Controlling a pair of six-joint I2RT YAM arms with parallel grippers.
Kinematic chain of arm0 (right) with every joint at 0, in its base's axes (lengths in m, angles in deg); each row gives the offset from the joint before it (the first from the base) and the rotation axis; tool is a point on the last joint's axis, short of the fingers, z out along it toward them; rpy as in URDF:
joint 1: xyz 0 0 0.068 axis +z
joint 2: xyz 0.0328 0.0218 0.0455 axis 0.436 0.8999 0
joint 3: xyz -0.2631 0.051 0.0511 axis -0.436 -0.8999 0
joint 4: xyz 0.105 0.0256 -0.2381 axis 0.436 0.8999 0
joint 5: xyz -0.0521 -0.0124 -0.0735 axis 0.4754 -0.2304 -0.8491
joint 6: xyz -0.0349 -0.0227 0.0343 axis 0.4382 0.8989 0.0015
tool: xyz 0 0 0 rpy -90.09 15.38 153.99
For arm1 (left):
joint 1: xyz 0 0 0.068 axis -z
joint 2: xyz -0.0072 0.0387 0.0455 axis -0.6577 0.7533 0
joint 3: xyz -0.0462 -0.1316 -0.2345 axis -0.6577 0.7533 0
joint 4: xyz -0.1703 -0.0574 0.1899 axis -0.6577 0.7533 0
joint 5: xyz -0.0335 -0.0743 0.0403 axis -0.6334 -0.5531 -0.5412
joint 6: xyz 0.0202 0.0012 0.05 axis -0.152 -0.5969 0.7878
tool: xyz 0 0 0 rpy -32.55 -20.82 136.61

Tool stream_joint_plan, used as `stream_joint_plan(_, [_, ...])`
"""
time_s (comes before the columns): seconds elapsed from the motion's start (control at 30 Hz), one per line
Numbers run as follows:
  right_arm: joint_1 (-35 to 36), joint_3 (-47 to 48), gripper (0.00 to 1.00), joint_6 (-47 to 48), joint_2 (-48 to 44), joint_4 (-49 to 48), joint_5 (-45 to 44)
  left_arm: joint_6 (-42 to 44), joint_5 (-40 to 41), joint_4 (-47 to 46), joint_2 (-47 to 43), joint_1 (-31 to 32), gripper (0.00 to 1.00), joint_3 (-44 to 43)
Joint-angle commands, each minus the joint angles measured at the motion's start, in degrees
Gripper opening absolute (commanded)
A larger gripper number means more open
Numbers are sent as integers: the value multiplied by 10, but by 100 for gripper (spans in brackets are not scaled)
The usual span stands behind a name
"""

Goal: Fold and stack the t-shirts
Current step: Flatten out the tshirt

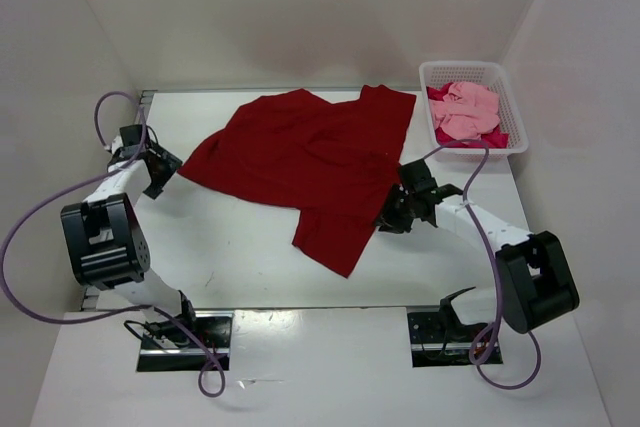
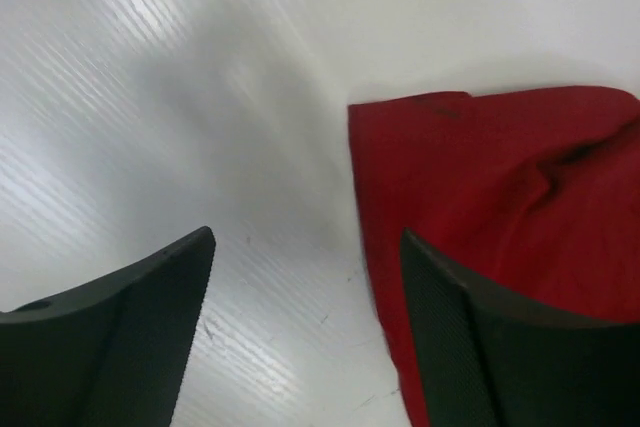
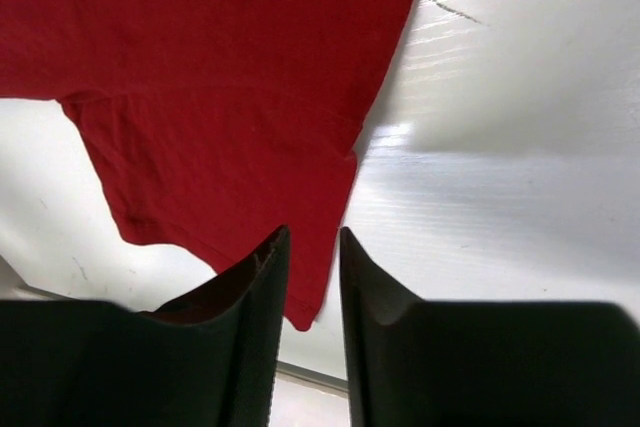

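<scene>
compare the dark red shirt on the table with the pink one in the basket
The dark red t-shirt lies spread out on the table; the light pink t-shirt is bunched up in the white basket. The right gripper is at the dark red one's edge; none is near the pink one. One is deep red, the other pale pink. Neither is folded yet.

Plain dark red t-shirt [image 1: 305, 162] against a white table [image 1: 230, 247] marked with faint ribbed lines. A white mesh basket [image 1: 470, 72] shows a light pink t-shirt [image 1: 465, 109] and a crimson-magenta t-shirt [image 1: 496, 137]. The robot arms [image 1: 470, 217] are white with black joints and purple cables [image 1: 97, 117].
</scene>
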Motion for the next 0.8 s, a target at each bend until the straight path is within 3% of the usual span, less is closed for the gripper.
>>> stream_joint_plan(0.0, [11, -10, 30, -7, -24, -6, 1, -8, -20, -44, 38, -6, 77, 1])
stream_joint_plan(0.1, [18, -15, 24, -12, -29, -6, 1, -28, -54, -73, 88, -6, 72, -5])
stream_joint_plan(0.23, [24, -21, 24, -24, -41, -6, 1, -59, -79, -123, 118, -6, 60, -19])
stream_joint_plan(0.43, [24, -39, 25, -36, -58, -11, 1, -67, -98, -117, 182, -6, 44, -59])
stream_joint_plan(0.6, [24, -45, 25, -47, -63, -11, -4, -78, -98, -124, 197, -6, 22, -58])
stream_joint_plan(0.77, [35, -56, 38, -60, -63, -5, -4, -78, -91, -130, 168, -6, 2, -53])
